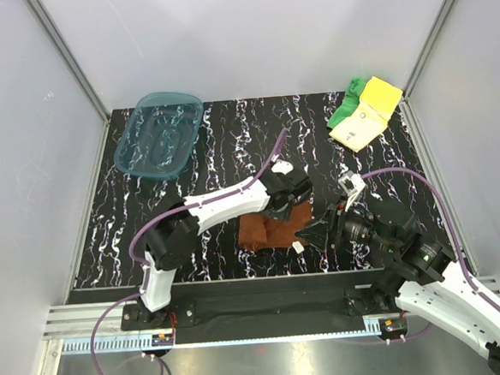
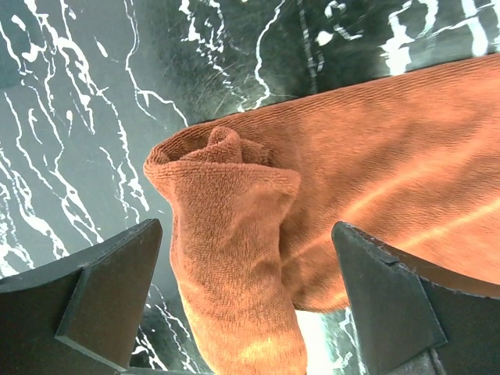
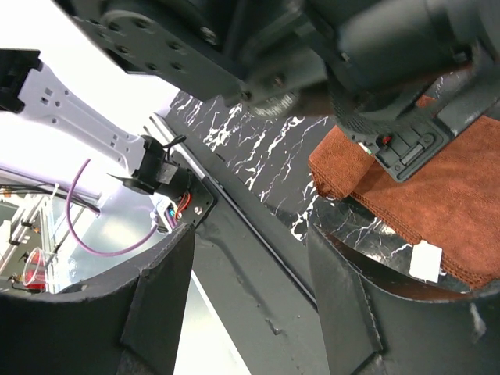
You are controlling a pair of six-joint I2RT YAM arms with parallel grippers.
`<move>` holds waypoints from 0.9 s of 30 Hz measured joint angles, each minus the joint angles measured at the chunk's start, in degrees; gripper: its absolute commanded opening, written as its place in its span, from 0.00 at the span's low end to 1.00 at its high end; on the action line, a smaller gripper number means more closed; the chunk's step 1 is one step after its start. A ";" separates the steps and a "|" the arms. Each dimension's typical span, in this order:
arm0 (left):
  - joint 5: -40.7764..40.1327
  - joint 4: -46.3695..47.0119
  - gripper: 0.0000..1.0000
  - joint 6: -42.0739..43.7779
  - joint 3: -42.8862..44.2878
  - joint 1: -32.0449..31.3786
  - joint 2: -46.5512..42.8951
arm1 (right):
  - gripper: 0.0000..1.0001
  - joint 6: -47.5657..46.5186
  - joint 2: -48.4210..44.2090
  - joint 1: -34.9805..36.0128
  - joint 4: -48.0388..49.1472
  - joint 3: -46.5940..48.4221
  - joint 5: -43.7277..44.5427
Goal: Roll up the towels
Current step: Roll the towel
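Rust-brown terry towel [image 1: 257, 232] lies on the worktop [image 1: 230, 146] well right of the teal tray [image 1: 127, 153] and nearer the arms, long axis running left to right, its tray-side end curled into a loose roll. The left end effector [image 2: 246, 289] hovers above that roll, fingers spread. The right end effector [image 3: 248, 289], also spread, hangs by the edge farthest from the tray.

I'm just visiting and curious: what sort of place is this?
Probably a robotics lab test cell: plain white panels on metal framing enclose a black marbled table, with a left arm and right arm bolted at its near edge, over a rust-brown towel.
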 measured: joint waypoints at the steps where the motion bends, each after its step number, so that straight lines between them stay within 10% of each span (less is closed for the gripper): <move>1: 0.39 0.24 0.99 -0.02 0.00 0.02 -0.59 | 0.67 -0.09 0.00 0.00 -0.39 0.26 0.02; 18: 8.63 12.74 0.99 -0.11 -21.18 13.49 -33.51 | 0.63 -0.11 9.90 0.02 0.98 3.32 -1.62; 27: 16.50 20.85 0.97 0.04 -38.14 27.28 -45.68 | 0.44 3.34 37.86 0.55 10.86 8.48 -4.70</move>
